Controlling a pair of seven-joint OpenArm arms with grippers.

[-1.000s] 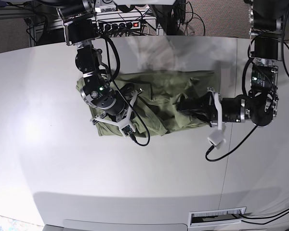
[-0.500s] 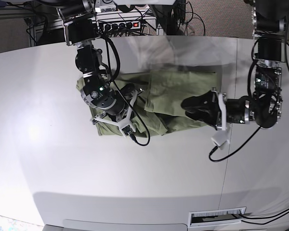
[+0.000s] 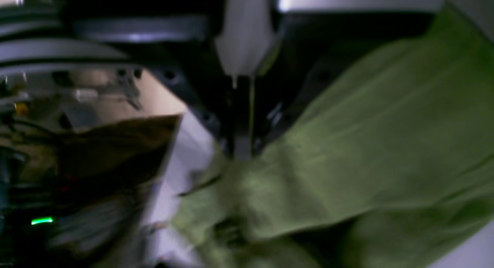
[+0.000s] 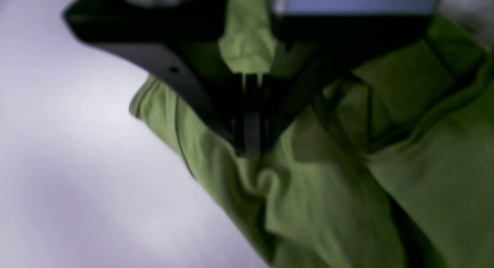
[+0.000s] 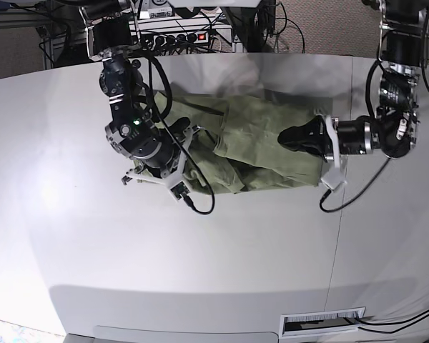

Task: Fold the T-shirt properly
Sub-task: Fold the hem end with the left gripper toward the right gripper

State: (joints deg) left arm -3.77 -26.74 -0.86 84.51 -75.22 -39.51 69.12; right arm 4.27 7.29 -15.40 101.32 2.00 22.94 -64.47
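Both arms have moved a little; left gripper [image 5: 289, 136] and right gripper [image 5: 193, 143], shut above the T-shirt [image 5: 261, 153], apparently move to fold it.

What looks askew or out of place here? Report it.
The T-shirt is bunched and rumpled rather than flat, with uneven overlapping layers and crooked edges. Both claws, left claw and right claw, are shut above its fabric. Nothing looks spilled or damaged.

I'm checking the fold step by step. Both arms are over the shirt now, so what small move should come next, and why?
Probably grip both ends, lift them a little and draw them apart. The left end effector and right end effector are each shut above the T-shirt, which lies bunched and creased on the table; gentle tension should flatten it before any fold.
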